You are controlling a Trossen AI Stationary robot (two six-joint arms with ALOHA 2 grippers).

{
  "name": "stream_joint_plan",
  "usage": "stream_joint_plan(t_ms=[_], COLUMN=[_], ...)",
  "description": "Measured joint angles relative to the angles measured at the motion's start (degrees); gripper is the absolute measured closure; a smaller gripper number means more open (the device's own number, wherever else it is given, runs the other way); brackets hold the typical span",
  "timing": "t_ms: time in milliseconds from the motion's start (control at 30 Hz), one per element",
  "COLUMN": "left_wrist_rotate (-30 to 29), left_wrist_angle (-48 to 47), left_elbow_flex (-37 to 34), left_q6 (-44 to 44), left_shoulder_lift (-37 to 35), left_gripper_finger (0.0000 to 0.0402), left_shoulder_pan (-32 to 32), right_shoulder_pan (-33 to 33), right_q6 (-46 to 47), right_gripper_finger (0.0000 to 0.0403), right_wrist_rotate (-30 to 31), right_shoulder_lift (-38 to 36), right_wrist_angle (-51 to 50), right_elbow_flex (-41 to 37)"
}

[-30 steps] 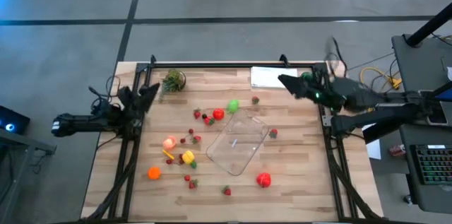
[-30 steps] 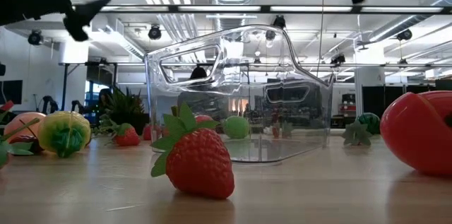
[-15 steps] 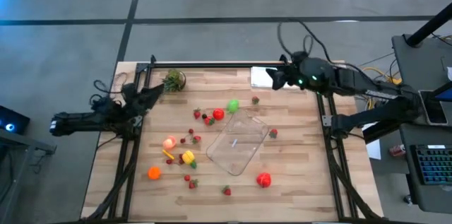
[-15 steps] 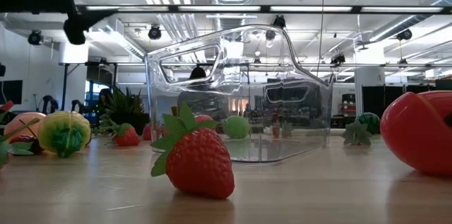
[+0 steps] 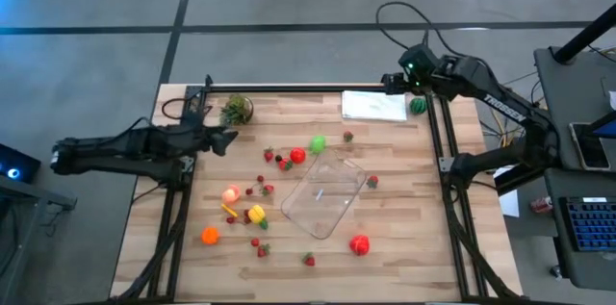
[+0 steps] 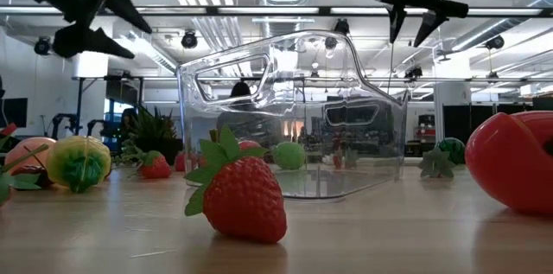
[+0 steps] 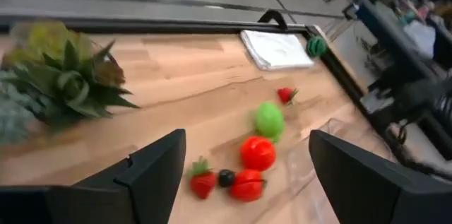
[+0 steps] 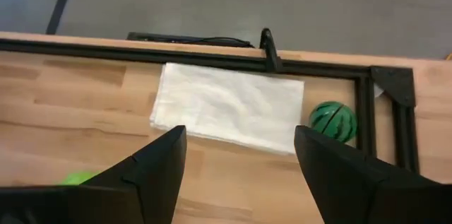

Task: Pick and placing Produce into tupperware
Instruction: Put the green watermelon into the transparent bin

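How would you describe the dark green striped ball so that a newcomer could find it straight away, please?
Start at the white cloth lying at the table's far edge. Just off its right end, in the far right corner against the black frame, sits the dark green striped ball. Unlike the other produce, it lies apart from the tupperware cluster.

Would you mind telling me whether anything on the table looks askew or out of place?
The tupperware lies skewed, diagonal to the table edges. A green striped ball sits alone at the far right corner, apart from the other produce.
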Motion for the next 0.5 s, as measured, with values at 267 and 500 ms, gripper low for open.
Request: stream_joint_plan(t_ms=[267,500], left_wrist_rotate=[3.83,6.03], left_wrist_angle=[16.08,30.08], left_elbow_flex=[3.5,3.16], left_q6=[3.89,15.99], left_shoulder_lift=[5.09,9.6], left_gripper_finger=[0.0116,0.0116], left_shoulder_pan=[0.03,0.22], right_shoulder_pan=[-5.46,-16.44], right_q6=[-1.82,-6.46], right_gripper_finger=[0.0153,0.0147], right_wrist_rotate=[-3.98,-6.64], right_shoulder_lift=[0.43,1.94], right_wrist_angle=[-2.87,-5.92], right_elbow_flex=[0.31,-3.17])
